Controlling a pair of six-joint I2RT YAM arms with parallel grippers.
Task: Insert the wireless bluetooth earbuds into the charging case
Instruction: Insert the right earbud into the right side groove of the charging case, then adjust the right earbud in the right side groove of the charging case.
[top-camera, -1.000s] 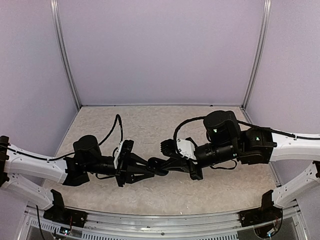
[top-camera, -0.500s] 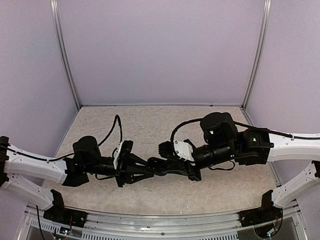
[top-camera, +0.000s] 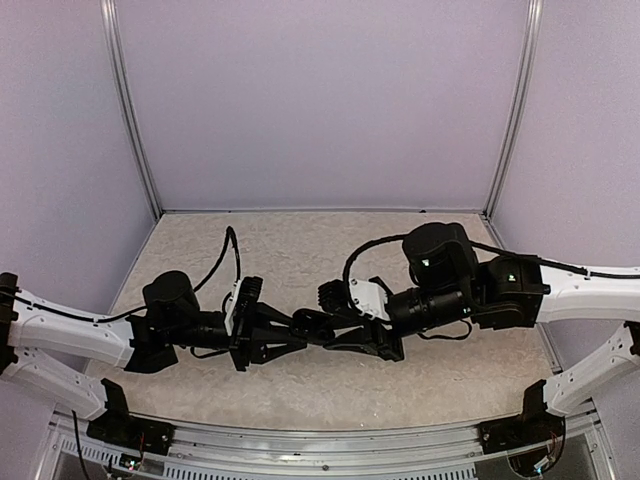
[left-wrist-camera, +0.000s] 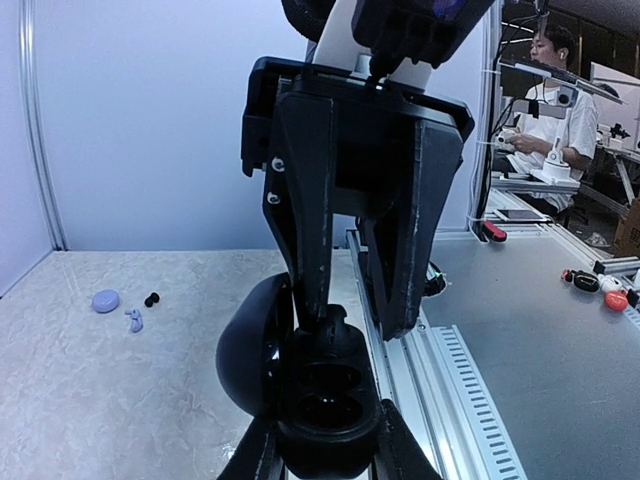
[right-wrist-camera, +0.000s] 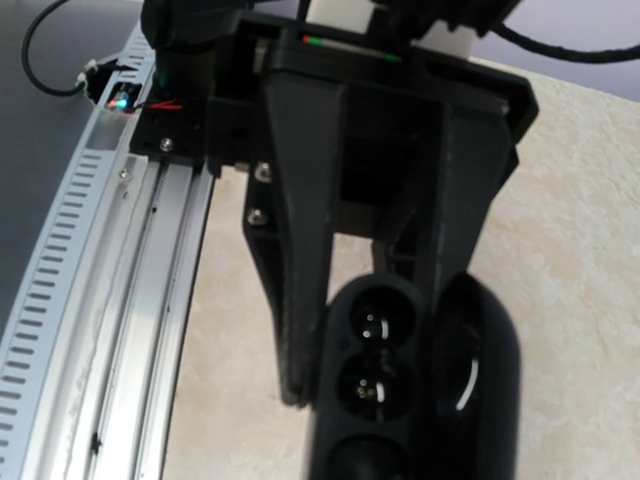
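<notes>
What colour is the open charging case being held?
The charging case is black; clearest in the left wrist view.

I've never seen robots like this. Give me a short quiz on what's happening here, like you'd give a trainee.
1. True or false: the black charging case lies flat on the table.
2. The case's lid is: A) open, B) shut, C) missing.
3. What colours are the two loose earbuds on the table?
Key: 1. False; the left end effector holds it up. 2. A. 3. One black, one lavender.
</notes>
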